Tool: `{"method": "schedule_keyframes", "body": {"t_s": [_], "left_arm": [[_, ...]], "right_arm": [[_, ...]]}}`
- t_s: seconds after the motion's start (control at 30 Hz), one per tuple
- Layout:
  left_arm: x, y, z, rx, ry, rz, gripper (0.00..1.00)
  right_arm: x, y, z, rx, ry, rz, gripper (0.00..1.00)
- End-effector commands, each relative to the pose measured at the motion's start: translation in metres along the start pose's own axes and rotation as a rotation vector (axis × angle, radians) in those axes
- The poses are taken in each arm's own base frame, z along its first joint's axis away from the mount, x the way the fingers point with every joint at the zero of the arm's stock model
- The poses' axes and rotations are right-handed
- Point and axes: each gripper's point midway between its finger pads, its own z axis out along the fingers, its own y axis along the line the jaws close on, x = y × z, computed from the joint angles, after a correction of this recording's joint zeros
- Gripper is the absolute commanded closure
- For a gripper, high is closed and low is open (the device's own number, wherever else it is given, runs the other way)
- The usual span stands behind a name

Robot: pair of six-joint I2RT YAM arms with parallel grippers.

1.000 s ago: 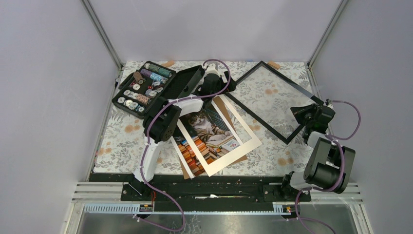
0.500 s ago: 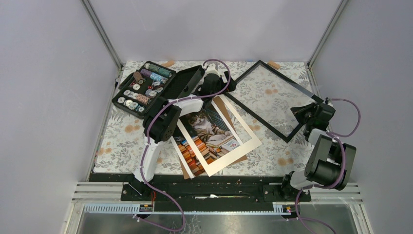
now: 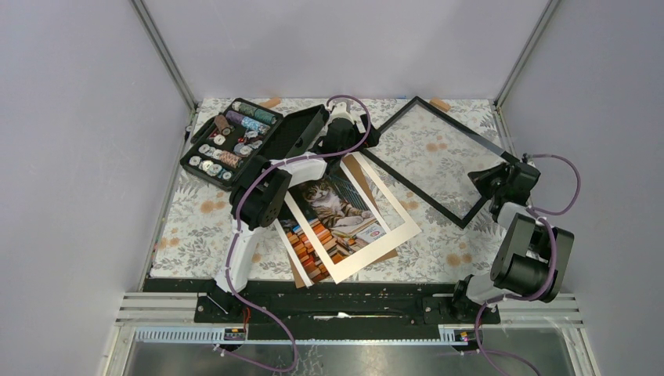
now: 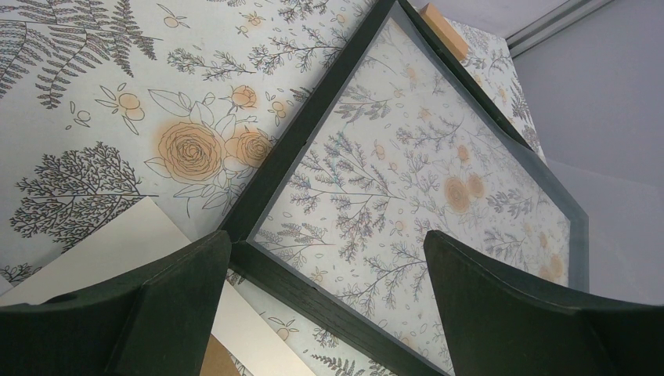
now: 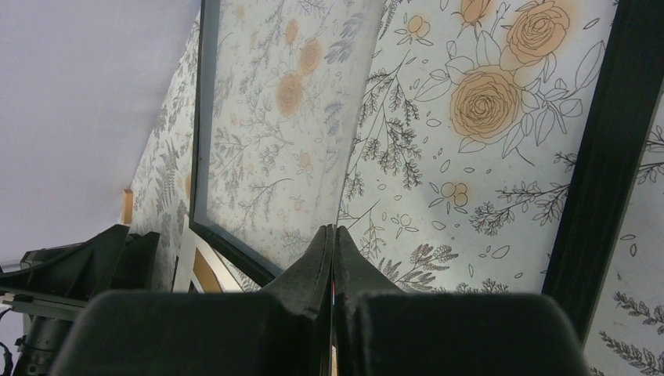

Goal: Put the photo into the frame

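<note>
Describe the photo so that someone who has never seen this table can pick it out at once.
On the flowered table, look at the stack of flat sheets in the middle, toward the near edge. The photo lies there under a cream mat. Unlike the plain mat and the empty black frame to its right, it shows a tabby cat above stacks of coloured books.

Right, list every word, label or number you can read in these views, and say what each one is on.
No text can be read in any view.
On the photo, marks on the book spines and covers: too small to read.
On the spools in the black case, round end labels: too small and blurred.
On the flowered table cover: plants and roses only, no words.
</note>
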Motion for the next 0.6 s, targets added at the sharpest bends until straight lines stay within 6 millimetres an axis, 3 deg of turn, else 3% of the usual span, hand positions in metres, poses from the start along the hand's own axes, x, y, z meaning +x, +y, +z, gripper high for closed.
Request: {"method": "schedule_keyframes", "body": {"t_s": [0.0,0.23,0.43,0.57], "left_arm": [[-0.019,-0.015,0.003,0.048,-0.050,-0.003,0.01],[-0.018,-0.015,0.004,0.047,-0.047,-0.003,0.01],[-0.018,-0.015,0.004,0.050,-0.046,-0.003,0.01],[-0.018,-0.015,0.004,0.050,-0.047,-0.001,0.01]], "right_arm": [[-0.009,0.013,0.006,-0.043,0.002,-0.060,0.98],[-0.009,0.010,0.008,-0.026,0.008,-0.064,0.86],[-0.012,0.006,0.008,0.006,0.006,-0.083,0.68],[-0.014,0.000,0.008,0.050,0.012,-0.092,0.63]]}}
